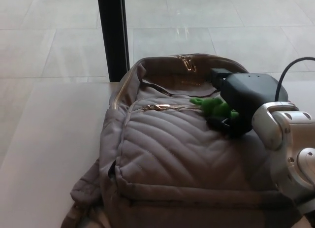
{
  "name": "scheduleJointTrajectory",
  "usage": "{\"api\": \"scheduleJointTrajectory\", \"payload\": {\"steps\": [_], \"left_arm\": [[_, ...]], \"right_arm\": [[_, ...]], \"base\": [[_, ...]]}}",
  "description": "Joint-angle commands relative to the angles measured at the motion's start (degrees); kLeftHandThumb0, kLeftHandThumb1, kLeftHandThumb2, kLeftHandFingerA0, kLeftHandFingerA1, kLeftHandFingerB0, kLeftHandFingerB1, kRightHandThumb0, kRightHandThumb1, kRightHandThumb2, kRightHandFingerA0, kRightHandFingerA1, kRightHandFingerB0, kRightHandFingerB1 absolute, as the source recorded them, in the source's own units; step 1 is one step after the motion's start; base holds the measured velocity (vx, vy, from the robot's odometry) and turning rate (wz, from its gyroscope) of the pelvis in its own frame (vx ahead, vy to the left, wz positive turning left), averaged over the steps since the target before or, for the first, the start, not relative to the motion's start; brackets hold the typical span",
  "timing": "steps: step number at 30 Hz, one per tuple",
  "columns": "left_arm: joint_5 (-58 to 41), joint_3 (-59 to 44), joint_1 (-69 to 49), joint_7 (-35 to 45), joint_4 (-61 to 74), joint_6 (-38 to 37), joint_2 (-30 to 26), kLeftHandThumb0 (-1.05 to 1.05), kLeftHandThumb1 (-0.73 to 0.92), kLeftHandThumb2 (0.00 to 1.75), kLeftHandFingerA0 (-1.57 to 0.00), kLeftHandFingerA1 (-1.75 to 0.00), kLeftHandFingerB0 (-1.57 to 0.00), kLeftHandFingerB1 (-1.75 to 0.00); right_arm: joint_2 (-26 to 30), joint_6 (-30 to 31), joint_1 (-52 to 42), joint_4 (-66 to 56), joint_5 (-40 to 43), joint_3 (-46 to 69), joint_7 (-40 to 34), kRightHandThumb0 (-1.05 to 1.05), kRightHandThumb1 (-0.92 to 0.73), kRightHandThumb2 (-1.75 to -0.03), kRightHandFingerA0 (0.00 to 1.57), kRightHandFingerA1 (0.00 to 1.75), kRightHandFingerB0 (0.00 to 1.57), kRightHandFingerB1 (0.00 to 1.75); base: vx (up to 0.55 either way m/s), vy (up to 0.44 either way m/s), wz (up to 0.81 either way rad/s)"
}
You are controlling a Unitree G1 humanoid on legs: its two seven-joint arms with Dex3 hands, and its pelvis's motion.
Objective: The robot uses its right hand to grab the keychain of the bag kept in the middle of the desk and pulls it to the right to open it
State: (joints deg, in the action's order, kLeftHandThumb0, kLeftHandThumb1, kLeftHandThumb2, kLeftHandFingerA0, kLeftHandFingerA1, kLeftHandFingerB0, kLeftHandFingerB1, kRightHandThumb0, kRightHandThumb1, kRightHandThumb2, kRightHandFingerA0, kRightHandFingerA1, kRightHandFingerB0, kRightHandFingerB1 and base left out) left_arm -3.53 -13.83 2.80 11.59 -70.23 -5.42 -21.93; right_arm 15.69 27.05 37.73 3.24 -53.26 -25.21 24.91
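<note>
A grey quilted backpack (172, 154) lies on the pale desk (49, 149), its top facing away from me. A bright green keychain (212, 106) hangs at the zipper on the bag's upper right. My right hand (238, 102) is black and rests on that spot, its fingers (221, 122) closed around the green keychain. The main zipper behind it is closed. A gold zipper pull (155, 107) sits on the front pocket. My left hand does not show.
A black vertical post (112, 33) stands behind the desk's far edge, with a tiled floor (49, 36) beyond. A black cable (290, 70) loops up from my right wrist (285, 134). Bare desk surface lies to the bag's left.
</note>
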Motion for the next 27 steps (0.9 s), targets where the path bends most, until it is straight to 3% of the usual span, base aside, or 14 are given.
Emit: {"api": "scheduleJointTrajectory", "payload": {"steps": [1,2,4,5,9,10,15,16,17,18,19,24,25,27], "left_arm": [[-0.1,-0.11,-0.37,-0.59,-0.6,-0.43,-0.07,-0.84,0.82,1.31,-0.73,-0.84,-0.72,-0.69],[-0.17,-0.19,-0.71,-0.42,-0.54,-1.2,-0.04,-0.91,0.92,0.82,-0.75,-0.85,-0.77,-0.65],[-0.03,-0.08,-1.2,-0.21,-0.54,-2.25,0.02,-0.84,0.83,1.3,-0.76,-0.84,-0.72,-0.69],[-0.23,-0.22,-1.21,-0.17,-0.39,-1.91,0.08,-0.86,0.82,1.29,-0.8,-0.84,-0.75,-0.7],[0.16,0.23,-1.52,-0.42,0.34,-1.77,0.06,-0.79,0.83,1.3,-0.78,-0.79,-0.67,-0.65],[-0.19,0.01,-1.44,-0.09,0.4,-1.37,0.08,-0.87,0.92,0.79,-0.75,-0.72,-0.73,-0.59],[-2.08,-1.62,-0.93,2.07,0.05,0.27,0.34,-0.89,0.92,0.82,-0.65,-0.74,-0.71,-0.62],[-2.06,-1.81,-0.79,1.66,0.06,0.3,0.38,-0.89,0.92,0.78,-0.69,-0.75,-0.72,-0.63],[-1.42,-1.38,-0.99,1.55,0.17,-0.2,0.29,-0.97,0.83,0.95,-0.66,-0.73,-0.67,-0.62],[-0.82,-0.92,-1.2,1.28,0.28,-1.01,0.24,-0.91,0.92,0.83,-0.7,-0.78,-0.71,-0.62],[-0.22,-0.48,-1.33,0.61,0.24,-2.11,0.21,-0.79,0.83,1.3,-0.76,-0.81,-0.69,-0.68],[-0.88,-0.72,-1.04,1.36,0.29,-0.92,0.02,-0.78,0.83,1.3,-0.75,-0.85,-0.67,-0.68],[-0.73,-0.61,-1.13,1.4,0.23,-1.25,0.0,-0.91,0.92,0.83,-0.73,-0.81,-0.7,-0.61],[-0.47,-0.42,-1.3,1.26,0.19,-1.77,-0.03,-0.91,0.92,0.83,-0.73,-0.77,-0.72,-0.62]], "right_arm": [[1.24,5.76,-1.96,3.56,-0.93,-0.98,5.92,-0.68,-0.73,-0.62,1.02,1.24,0.13,0.4],[0.88,6.86,-1.65,4.0,-0.53,-0.67,6.53,-0.66,-0.69,-0.62,1.04,1.17,0.15,0.42],[1.6,6.94,-0.57,5.14,-0.73,-1.38,8.34,-0.63,-0.57,-0.94,1.07,1.05,0.29,0.57],[1.72,7.24,-0.3,5.38,-0.75,-1.57,8.84,-0.63,-0.75,-0.62,1.1,1.04,0.56,0.58],[2.49,7.47,0.21,6.14,-0.57,-2.34,10.99,-0.63,-0.75,-0.62,1.08,0.98,0.66,0.59],[2.61,7.57,0.14,6.02,-0.62,-2.61,11.35,-0.64,-0.75,-0.62,1.08,0.96,0.71,0.59],[2.39,4.38,-0.58,5.46,-0.01,-4.3,9.85,-0.67,-0.76,-0.63,0.9,1.05,0.45,0.52],[2.28,3.54,-0.73,4.83,0.21,-4.26,8.57,-0.67,-0.58,-0.99,0.98,1.06,0.38,0.58],[2.03,3.3,-0.72,4.57,0.29,-4.3,7.91,-0.67,-0.59,-0.98,0.98,1.05,0.37,0.56],[1.7,3.22,-0.83,3.9,0.7,-3.98,7.49,-0.66,-0.75,-0.62,0.99,0.99,0.4,0.43],[1.31,2.66,-1.05,2.88,1.43,-3.33,6.51,-0.65,-0.74,-0.62,1.01,0.97,0.4,0.45],[0.26,1.74,-1.53,0.0,1.72,-2.51,4.45,-0.65,-0.73,-0.62,0.89,1.0,0.41,0.48],[0.11,0.91,-1.7,-0.15,1.76,-2.39,3.31,-0.64,-0.74,-0.62,0.85,1.1,0.43,0.49],[-1.01,0.95,-2.29,-0.71,1.79,-1.85,1.21,-0.41,-0.8,-0.67,0.81,1.48,0.47,0.43]], "base": [[0.0,0.0,0.0],[0.0,0.0,0.0],[0.0,0.0,0.0],[0.0,0.0,0.0],[0.0,0.0,0.0],[0.0,0.0,0.0],[0.0,0.0,0.0],[0.0,0.0,0.0],[0.0,0.0,0.0],[0.0,0.0,0.0],[0.0,0.0,0.0],[0.0,0.0,0.0],[0.0,0.0,0.0],[0.0,0.0,0.0]]}}
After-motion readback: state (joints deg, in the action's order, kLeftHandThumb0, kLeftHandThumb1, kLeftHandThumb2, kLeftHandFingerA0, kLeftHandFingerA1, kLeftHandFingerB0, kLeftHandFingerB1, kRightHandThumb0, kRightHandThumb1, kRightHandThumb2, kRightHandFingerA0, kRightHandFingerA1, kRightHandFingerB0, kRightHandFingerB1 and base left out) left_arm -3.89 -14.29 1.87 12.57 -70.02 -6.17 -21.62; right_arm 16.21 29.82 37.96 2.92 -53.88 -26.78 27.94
